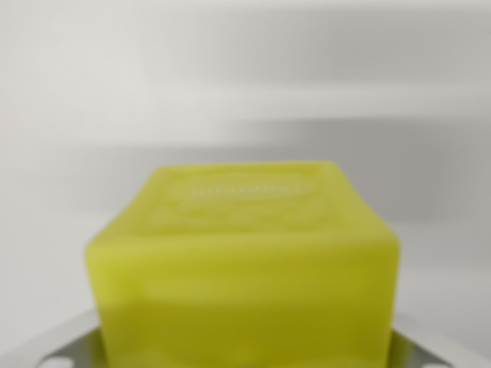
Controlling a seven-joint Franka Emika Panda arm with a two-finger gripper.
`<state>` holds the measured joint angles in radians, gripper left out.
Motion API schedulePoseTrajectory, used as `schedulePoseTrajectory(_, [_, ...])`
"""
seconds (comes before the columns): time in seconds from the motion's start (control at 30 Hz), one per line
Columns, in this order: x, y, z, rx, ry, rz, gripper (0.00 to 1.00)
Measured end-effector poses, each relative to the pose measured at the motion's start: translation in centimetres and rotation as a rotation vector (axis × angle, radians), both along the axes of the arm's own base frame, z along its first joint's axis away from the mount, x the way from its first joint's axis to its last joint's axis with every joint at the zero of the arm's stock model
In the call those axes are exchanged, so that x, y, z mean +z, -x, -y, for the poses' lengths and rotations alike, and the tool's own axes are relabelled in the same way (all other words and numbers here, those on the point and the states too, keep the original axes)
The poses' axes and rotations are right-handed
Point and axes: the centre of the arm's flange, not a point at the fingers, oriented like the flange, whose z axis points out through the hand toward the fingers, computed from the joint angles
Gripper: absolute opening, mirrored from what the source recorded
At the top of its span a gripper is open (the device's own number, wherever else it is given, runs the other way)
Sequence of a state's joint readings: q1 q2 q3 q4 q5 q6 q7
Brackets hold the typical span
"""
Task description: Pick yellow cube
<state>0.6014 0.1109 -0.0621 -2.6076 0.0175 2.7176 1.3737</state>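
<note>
Your yellow cube (245, 268) fills the lower middle of the wrist view, very near the camera and out of focus, with pale metal gripper parts (46, 349) showing at both bottom corners beside it. You cannot tell from this blur whether the jaws clamp the cube or merely flank it. Judge it light, stiff and smooth-sided, perhaps slightly slippery, so take it squarely on two opposite flat faces.

A blurred, pale grey-white backdrop (245, 69) fills the wrist view from nine o'clock through twelve to three, crossed by soft horizontal bands, lighter near twelve o'clock and a darker grey band (430, 153) toward three, under even, diffuse light without hard shadows.
</note>
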Motion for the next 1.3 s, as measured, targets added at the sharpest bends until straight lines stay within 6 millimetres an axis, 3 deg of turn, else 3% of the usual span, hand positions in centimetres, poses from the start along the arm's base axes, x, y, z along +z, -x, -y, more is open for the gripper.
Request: schedulePoseTrajectory(1.3, [9.7,0.0,0.0,0.000,0.000,-0.001,0.00])
